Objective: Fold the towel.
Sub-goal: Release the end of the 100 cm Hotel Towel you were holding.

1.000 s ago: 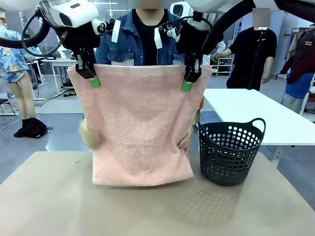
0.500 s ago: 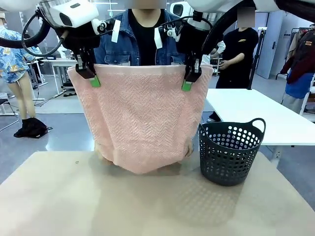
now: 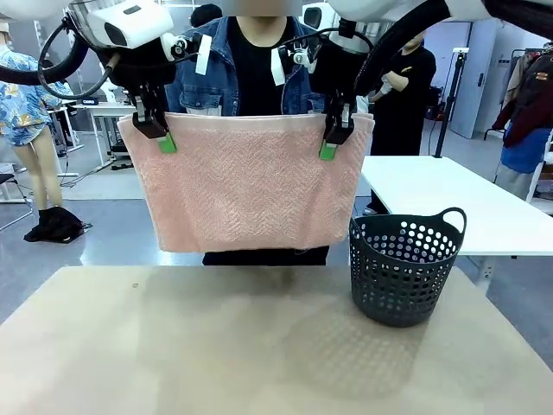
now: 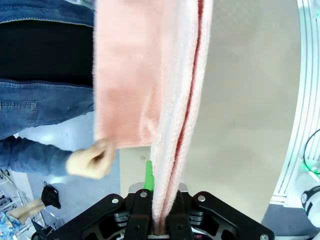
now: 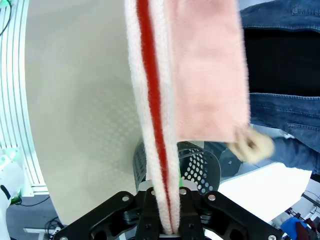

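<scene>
- Two small pinches are carrying the whole towel (image 3: 251,190), so the first risk is sitting at the left claw (image 3: 162,138) and the right claw (image 3: 329,145). Each one is biting only a short part of the upper edge. If the person is pulling on the cloth, a corner may be slipping out of the green pads (image 3: 167,143).
- A little further out, a person's hand (image 4: 92,160) and the other hand (image 5: 255,145) are holding the corners of the far layer, raised near the claws. If these corners are not meeting the pinched edge evenly, I think the fold is coming out crooked.
- Below, the doubled towel is hanging above the bench (image 3: 130,346) without touching it. The dark basket (image 3: 404,268) is standing on the bench, just beside the towel's lower right corner. In lowering, the cloth may be catching on the basket rim.
- The left claw is pressed together on the upper left corner of the towel, with the thick cloth squeezed between its fingers.
- The right claw is pinching the upper right corner in the same way, so the towel is stretching flat between the two.
</scene>
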`<state>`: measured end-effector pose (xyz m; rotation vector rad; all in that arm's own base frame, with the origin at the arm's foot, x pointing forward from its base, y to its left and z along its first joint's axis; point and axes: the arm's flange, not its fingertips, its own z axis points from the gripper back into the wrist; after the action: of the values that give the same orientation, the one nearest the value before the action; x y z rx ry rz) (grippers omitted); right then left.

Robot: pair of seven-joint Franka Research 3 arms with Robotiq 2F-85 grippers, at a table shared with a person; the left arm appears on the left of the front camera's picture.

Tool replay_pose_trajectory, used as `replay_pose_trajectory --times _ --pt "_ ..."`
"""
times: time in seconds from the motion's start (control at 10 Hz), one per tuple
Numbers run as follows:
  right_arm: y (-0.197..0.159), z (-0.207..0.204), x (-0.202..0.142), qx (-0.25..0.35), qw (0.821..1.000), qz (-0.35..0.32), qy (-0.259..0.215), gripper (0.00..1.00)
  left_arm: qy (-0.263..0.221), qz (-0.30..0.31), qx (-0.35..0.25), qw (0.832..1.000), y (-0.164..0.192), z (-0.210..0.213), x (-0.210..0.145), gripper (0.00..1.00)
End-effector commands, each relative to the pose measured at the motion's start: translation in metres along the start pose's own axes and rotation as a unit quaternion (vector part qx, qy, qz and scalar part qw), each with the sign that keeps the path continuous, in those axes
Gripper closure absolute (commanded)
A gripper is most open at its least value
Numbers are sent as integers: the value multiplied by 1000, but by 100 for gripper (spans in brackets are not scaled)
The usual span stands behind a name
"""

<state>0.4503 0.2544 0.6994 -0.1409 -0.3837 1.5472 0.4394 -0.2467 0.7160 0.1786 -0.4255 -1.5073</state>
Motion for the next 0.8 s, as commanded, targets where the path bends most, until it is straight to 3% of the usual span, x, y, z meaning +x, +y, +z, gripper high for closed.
replay_pose_trajectory --times 0.0,0.7 --pt "1 2 0 -2 1000 0 0 100 0 1 2 1000 0 3 -2 100" --pt "1 2 0 -2 1000 0 0 100 0 1 2 1000 0 3 -2 100"
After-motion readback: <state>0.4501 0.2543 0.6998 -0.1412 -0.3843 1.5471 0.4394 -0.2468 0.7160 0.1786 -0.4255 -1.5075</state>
